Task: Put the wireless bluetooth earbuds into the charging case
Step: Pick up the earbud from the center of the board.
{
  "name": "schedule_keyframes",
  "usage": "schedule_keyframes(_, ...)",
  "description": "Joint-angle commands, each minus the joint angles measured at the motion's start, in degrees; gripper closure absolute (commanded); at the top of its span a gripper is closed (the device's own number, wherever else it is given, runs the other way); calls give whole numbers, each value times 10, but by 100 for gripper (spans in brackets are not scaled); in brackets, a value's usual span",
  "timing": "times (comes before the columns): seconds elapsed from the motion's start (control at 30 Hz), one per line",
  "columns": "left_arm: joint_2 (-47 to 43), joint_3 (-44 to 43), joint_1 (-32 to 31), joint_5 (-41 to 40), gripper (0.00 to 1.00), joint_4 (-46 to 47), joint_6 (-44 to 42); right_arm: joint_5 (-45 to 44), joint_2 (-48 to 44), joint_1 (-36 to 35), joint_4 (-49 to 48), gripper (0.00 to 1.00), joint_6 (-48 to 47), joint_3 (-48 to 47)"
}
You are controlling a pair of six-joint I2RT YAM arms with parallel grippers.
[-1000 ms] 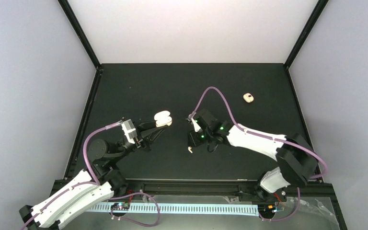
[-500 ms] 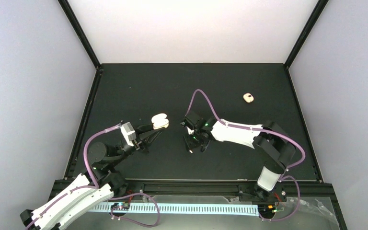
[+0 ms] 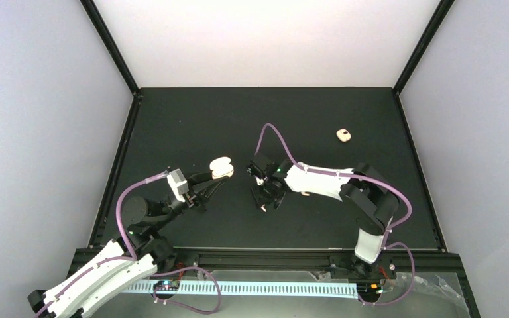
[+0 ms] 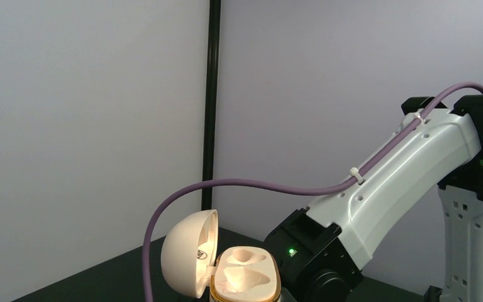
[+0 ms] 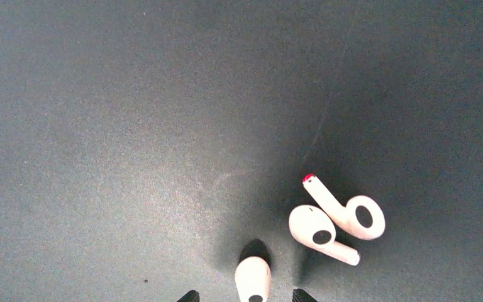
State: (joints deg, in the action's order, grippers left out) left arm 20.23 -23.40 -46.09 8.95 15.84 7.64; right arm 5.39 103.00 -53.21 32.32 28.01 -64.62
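Note:
The cream charging case [image 4: 246, 277] has its lid [image 4: 185, 251] swung open and both sockets empty. My left gripper [image 3: 215, 175] is shut on the charging case [image 3: 223, 166] and holds it above the mat, left of centre. My right gripper [image 3: 265, 199] points straight down over the earbuds. In the right wrist view one earbud [image 5: 253, 278] lies between the two dark fingertips [image 5: 188, 296], with a gap on each side; the right gripper [image 5: 244, 297] is open. Two more earbuds [image 5: 315, 230] lie touching just to the right, one with a red-tipped stem [image 5: 352, 211].
A small cream object [image 3: 344, 136] lies alone at the back right of the black mat [image 3: 192, 119]. Black frame posts [image 3: 109, 46] and pale walls enclose the mat. The right arm [image 4: 390, 170] fills the right side of the left wrist view.
The right gripper has shifted slightly left and lower over the earbuds, its elbow folding in, and its jaws have narrowed. The left gripper moved the case a little to the left.

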Motion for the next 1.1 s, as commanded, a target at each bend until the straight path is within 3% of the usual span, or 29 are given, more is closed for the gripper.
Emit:
schedule_keyframes(0.0, 0, -2, 3, -10, 98, -8, 4, -5, 17, -5, 9, 63, 0, -21)
schedule_keyframes(0.57, 10, -3, 3, -6, 98, -9, 8, 22, 40, -23, 19, 65, 11, -61)
schedule_keyframes(1.07, 22, -4, 3, -3, 99, -9, 10, -53, 49, -39, 71, 62, -38, -71)
